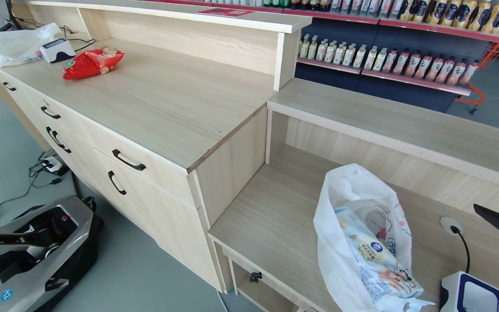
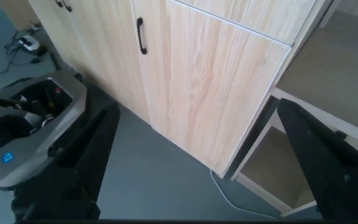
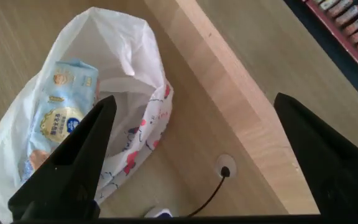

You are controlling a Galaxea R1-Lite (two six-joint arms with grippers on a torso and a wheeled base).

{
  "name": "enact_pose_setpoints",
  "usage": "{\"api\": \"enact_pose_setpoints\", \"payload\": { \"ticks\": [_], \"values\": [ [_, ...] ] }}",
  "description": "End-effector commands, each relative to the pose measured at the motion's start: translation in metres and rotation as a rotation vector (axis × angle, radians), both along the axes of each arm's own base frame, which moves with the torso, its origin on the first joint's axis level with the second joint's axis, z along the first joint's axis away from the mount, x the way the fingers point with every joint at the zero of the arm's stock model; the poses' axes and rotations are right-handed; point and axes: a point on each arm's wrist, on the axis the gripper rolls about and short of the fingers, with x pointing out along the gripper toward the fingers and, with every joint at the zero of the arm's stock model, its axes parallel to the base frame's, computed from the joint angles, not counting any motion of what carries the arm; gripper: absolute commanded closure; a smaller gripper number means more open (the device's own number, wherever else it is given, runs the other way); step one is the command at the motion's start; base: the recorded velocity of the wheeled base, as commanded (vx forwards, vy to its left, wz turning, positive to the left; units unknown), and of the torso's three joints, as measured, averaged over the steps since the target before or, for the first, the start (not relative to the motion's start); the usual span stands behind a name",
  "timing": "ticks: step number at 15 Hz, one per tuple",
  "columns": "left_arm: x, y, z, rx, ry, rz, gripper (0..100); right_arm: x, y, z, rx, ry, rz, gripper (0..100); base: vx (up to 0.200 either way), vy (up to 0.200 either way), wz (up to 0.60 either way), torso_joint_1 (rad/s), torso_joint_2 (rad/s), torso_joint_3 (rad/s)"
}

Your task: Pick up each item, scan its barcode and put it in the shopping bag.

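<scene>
Right gripper point(image 3: 194, 102) above the lower desk point(image 1: 271, 216), jaws released and spread wide, nothing grasped. Beneath the gap between its fingers lie bare desk, a cable hole point(image 3: 224, 168) with a black cable, and the printed edge of the shopping bag point(image 3: 123, 37). Most of the bag lies under and beyond one finger, toward the robot's left of the jaws. The bag, of white plastic, slumps on the desk with its mouth open; a pale-blue package point(image 3: 67, 106) rests inside it. A white scanner point(image 1: 470, 294) stands on the same desk, just beside the bag and near the right jaws.

Left gripper point(image 2: 197, 106) low beside the counter front, jaws likewise released and empty. Between its fingers appear a pale wooden cabinet door point(image 2: 216, 93) with a black handle point(image 2: 141, 36), and grey floor below.

Red snack bag point(image 1: 92, 63) on the upper counter point(image 1: 167, 99), well apart from both pairs of jaws. It lies close to a second scanner point(image 1: 56, 50), with another white plastic bag point(image 1: 13, 45) beyond.
</scene>
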Motion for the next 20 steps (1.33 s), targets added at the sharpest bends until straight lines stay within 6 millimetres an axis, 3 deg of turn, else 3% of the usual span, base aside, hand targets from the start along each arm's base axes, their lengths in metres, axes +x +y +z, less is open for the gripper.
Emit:
{"api": "enact_pose_setpoints", "payload": {
  "ticks": [1,4,7,11,14,16,20],
  "values": [
    [0.0,0.0,0.0,0.0,-0.001,0.001,0,-0.016,0.006,0.022,-0.022,-0.108,-0.013,0,0.0,0.0,-0.6,-0.115,0.35,0.198],
    [0.0,0.0,0.0,0.0,-0.001,0.001,0,-0.02,0.004,0.037,-0.01,-0.159,-0.051,0,0.0,0.0,-0.6,-0.111,0.28,0.162],
    [0.0,0.0,0.0,0.0,-0.001,0.001,0,-0.034,0.005,0.043,0.01,-0.21,-0.238,0,0.0,0.0,-0.6,-0.01,0.04,0.022],
    [0.0,0.0,0.0,0.0,0.001,0.001,0,-0.042,0.004,0.031,0.067,-0.174,-0.42,0,0.0,0.0,-0.6,0.001,0.01,0.004],
    [0.0,0.0,0.0,0.0,-0.001,0.001,0,-0.011,-0.012,0.011,0.123,-0.021,-0.485,0,0.0,0.0,-0.4,-0.074,0.17,0.111],
    [0.0,0.0,0.0,0.0,-0.001,-0.001,0,0.01,-0.033,-0.009,0.177,0.119,-0.563,0,0.0,0.0,0.0,-0.09,0.26,0.144],
    [0.0,0.0,0.0,0.0,-0.001,0.001,0,0.036,-0.062,-0.05,0.227,0.355,-0.629,0,0.0,0.0,0.0,-0.004,0.02,0.009]
  ]
}}
